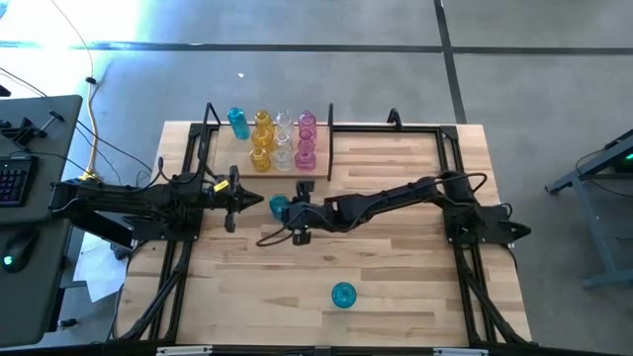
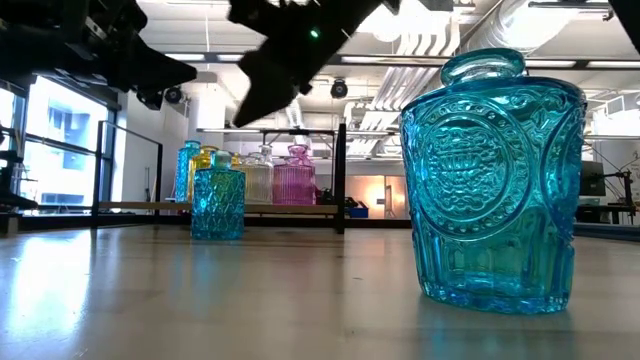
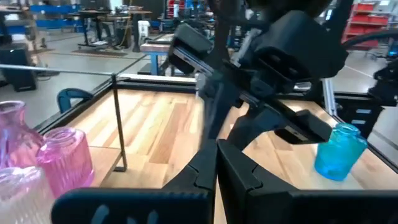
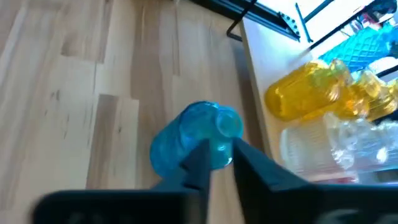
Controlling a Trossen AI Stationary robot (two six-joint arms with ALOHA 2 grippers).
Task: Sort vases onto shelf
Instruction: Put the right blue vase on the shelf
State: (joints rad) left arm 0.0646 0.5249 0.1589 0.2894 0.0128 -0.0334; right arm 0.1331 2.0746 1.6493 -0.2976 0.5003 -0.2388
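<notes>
Just in front of the shelf (image 1: 321, 127) stands a blue vase (image 1: 278, 206). Above its neck hangs the right gripper (image 4: 217, 152), fingers narrowly parted and gripping nothing. To grip well, it should sink squarely over the neck before closing. Beside the shelf, the left gripper (image 1: 259, 202) waits pressed together.

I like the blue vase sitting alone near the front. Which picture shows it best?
The low view: the lone blue vase stands close and large, showing its pattern. The high view shows it tiny from above. Of the wrist views, only the left clearly shows it.
</notes>
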